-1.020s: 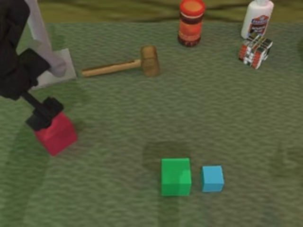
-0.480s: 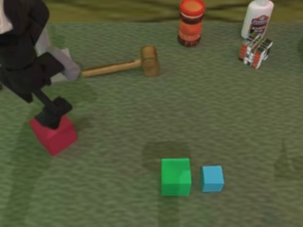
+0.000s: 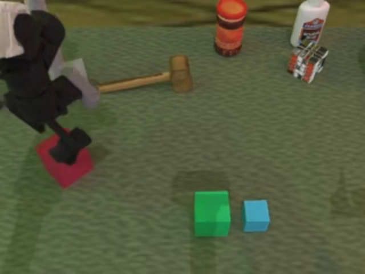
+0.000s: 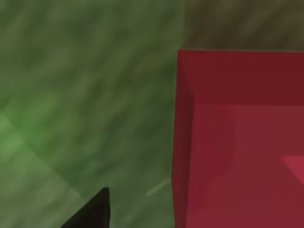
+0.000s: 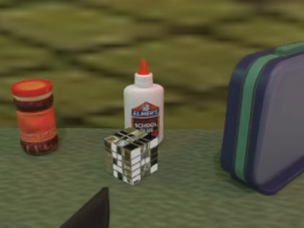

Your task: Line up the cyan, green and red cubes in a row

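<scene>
The red cube (image 3: pixel 61 164) lies at the left of the table, turned at an angle. My left gripper (image 3: pixel 69 146) hangs right over its top, open; in the left wrist view the red cube (image 4: pixel 240 142) fills one side and a dark fingertip (image 4: pixel 92 213) stands clear of its face with bare cloth between. The green cube (image 3: pixel 211 213) and the smaller cyan cube (image 3: pixel 255 215) sit side by side near the front middle, a small gap apart. My right arm is out of the top view; its wrist view shows one dark fingertip (image 5: pixel 92 213) above the cloth.
Along the back stand a wooden mallet (image 3: pixel 153 79), an orange-lidded jar (image 3: pixel 230 27), a glue bottle (image 3: pixel 310 20) and a stickered puzzle cube (image 3: pixel 307 61). A grey-white pad (image 3: pixel 80 80) lies behind the left arm. A blue and green case (image 5: pixel 266 123) shows in the right wrist view.
My left arm has swung in from the left edge and its gripper has shifted right and come down over the red cube. The cubes have not moved.
</scene>
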Robot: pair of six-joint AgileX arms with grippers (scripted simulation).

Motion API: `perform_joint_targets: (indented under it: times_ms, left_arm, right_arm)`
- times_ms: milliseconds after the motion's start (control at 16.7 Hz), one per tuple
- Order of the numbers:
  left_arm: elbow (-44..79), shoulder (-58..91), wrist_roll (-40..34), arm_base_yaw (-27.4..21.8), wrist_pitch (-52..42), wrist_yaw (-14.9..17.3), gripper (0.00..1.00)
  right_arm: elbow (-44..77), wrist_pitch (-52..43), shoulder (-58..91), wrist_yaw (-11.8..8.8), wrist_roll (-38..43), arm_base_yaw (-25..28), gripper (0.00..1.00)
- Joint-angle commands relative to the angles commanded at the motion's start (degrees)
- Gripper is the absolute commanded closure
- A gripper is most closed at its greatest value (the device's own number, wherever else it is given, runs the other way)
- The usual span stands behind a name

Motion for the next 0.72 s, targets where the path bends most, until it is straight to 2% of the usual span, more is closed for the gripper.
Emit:
perform_joint_targets:
  times_ms: [300, 600, 720]
  left_arm:
    - [-6.21, 4.47, 0.04, -0.02, 10.92, 0.03, 0.00]
    - [-6.79, 4.93, 0.05, -0.03, 11.75, 0.04, 0.00]
    - [-6.79, 4.93, 0.05, -0.03, 11.75, 0.04, 0.15]
  right_arm:
    - [0.00, 0.00, 0.00, 0.00, 0.00, 0.00, 0.00]
    - [0.00, 0.00, 0.00, 0.00, 0.00, 0.00, 0.00]
    - [0.00, 0.00, 0.00, 0.00, 0.00, 0.00, 0.00]
